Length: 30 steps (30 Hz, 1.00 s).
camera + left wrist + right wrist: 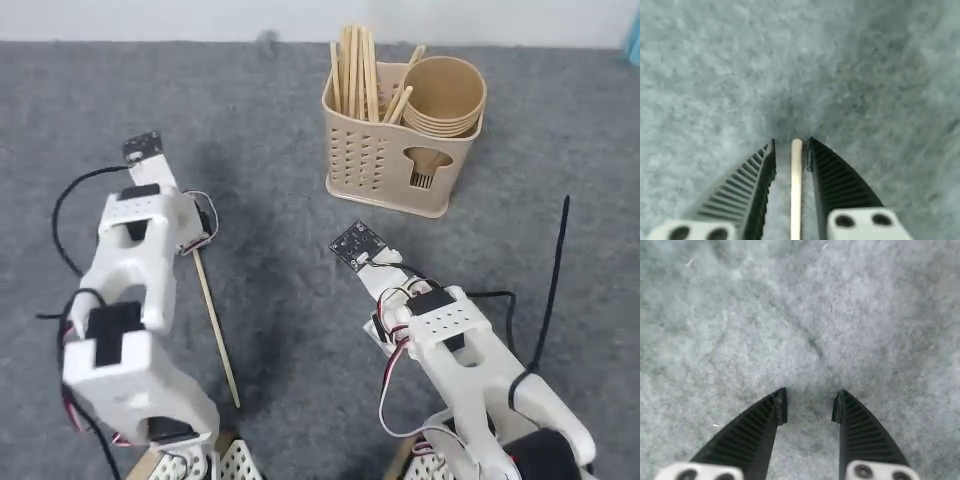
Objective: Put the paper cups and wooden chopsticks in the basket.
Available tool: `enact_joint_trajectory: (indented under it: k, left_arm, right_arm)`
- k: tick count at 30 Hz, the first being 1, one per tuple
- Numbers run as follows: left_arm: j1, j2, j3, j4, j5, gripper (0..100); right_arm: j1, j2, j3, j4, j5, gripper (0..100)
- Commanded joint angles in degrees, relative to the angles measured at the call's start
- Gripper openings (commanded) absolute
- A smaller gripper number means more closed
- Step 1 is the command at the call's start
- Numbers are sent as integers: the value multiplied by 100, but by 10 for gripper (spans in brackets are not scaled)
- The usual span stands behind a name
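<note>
On the grey felt worktop [280,130], towards its far side, stands the beige basket [375,165]. A bundle of wooden chopsticks [355,65] rises upright out of its left compartment, and a nested stack of paper cups [445,95] sits in the right one, mouth up. Two more sticks lean across from the bundle towards the cups' rim.

One loose chopstick [218,330] lies flat on the felt, well apart from the basket, just beside the left arm [135,270]. It runs slantwise, with its far end tucked under that arm's front part.

The left wrist view shows the left claw [791,146] down at the felt and astride the end of that stick. The claw is parted only narrowly. The stick runs lengthwise between the two ribbed fingers [757,175], its tip about level with the fingertips. It lies very close to one finger, while a plain strip of felt shows between it and the other. The claw brackets the stick but is not clamped on it.

The right arm [450,330] sits nearer the basket, pointing towards it and not touching it. The right claw [810,404] is parted moderately, wider than the left. It holds nothing, and bare felt shows between its tips.
</note>
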Motion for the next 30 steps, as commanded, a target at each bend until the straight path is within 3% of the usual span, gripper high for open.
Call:
enact_joint_trajectory:
  k: [1, 4, 7, 15, 24, 30]
  left_arm:
    - [26, 149, -418, 369, 18, 97]
    - [44, 255, -453, 484, 18, 84]
    - [62, 255, -453, 484, 18, 2]
    - [141, -44, -866, 1310, 9, 12]
    - [325, -2629, -1068, 2066, 18, 12]
    - [791, -4457, -1042, 1415, -18, 12]
  right_arm:
    - [75, -224, -18, -110, 18, 165]
    - [75, -224, -18, -110, 18, 165]
    - [75, -224, -18, -110, 18, 165]
    - [92, -224, -18, -110, 18, 165]
    - [101, -224, -18, -110, 18, 165]
    - [110, -224, -18, -119, 18, 165]
